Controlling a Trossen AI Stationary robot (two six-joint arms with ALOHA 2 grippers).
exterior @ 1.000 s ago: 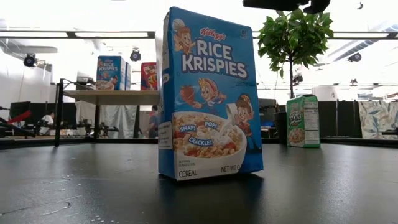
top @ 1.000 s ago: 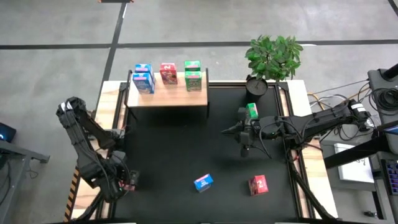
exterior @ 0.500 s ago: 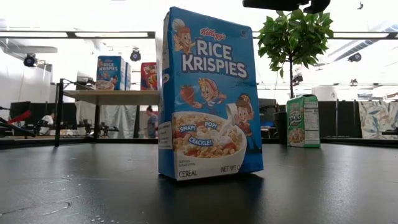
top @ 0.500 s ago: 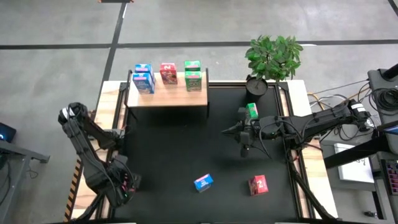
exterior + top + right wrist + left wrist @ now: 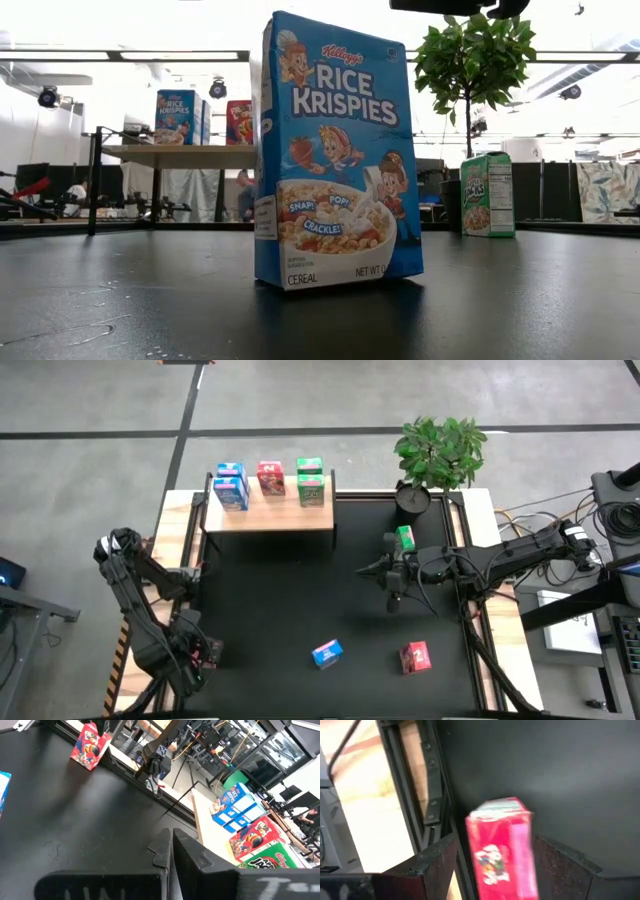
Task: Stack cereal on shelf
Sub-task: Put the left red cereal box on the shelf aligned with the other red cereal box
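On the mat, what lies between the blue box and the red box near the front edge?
Nothing: in the high view, only bare black mat separates the blue box from the red box.

The tabletop [image 5: 300,600] has a black mat with light wood at its edges. The shelf [image 5: 270,515] is pale wood. On it stand blue boxes [image 5: 230,485], a red box [image 5: 270,477] and green boxes [image 5: 310,480]. A blue box [image 5: 327,653] and a red box [image 5: 415,656] sit on the black mat. The blue box has white words, a bowl picture and little cartoon people on its front. A green box [image 5: 404,538] stands near a green leafy plant [image 5: 440,450] in a black pot. The left end effector [image 5: 495,865] is dark and has a red box with pink and white marks [image 5: 502,850] between its fingers. The right end effector [image 5: 170,855] is dark too.
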